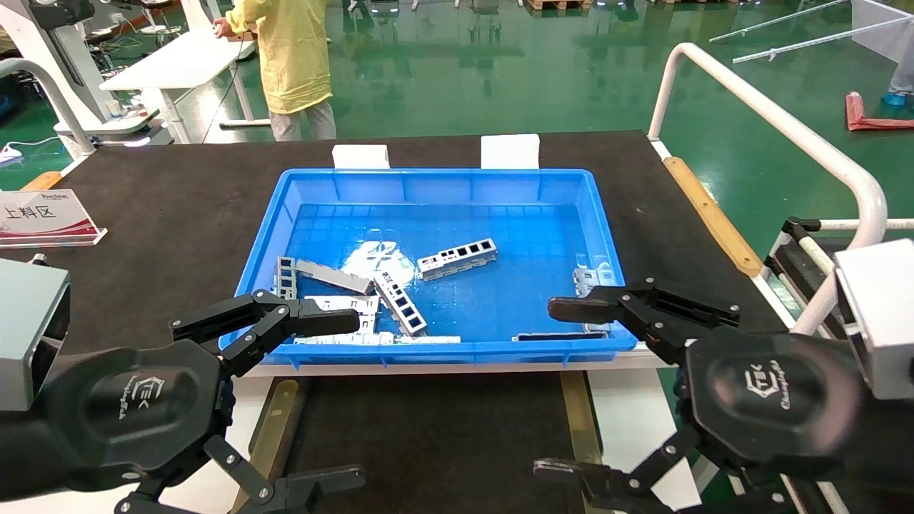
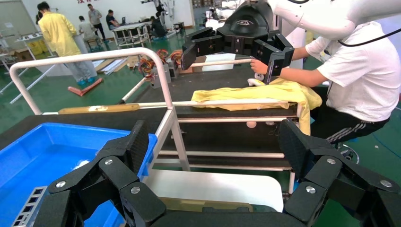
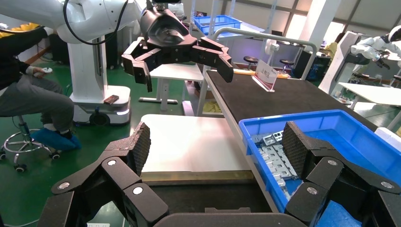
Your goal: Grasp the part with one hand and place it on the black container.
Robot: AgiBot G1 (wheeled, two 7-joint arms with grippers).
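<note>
Several silver ladder-like parts lie in the blue bin [image 1: 443,185]: one part [image 1: 457,257] near its middle, another [image 1: 400,303] towards the front left, and a third [image 1: 285,277] by the left wall. The black container [image 1: 428,428] is the matte surface in front of the bin, between brass strips [image 1: 275,428]. My left gripper [image 1: 357,398] hangs open over the bin's front left corner and holds nothing. At the bin's front right corner my right gripper [image 1: 546,389] is also open and empty. In the right wrist view the fingers [image 3: 139,144] frame the container's edge [image 3: 208,198].
Flat slotted plates [image 1: 335,303] lie among the parts in the bin. A white railing [image 1: 785,128] runs along the right side. A sign [image 1: 43,214] stands at the far left of the dark table [image 1: 178,214]. A person in yellow [image 1: 293,57] stands behind.
</note>
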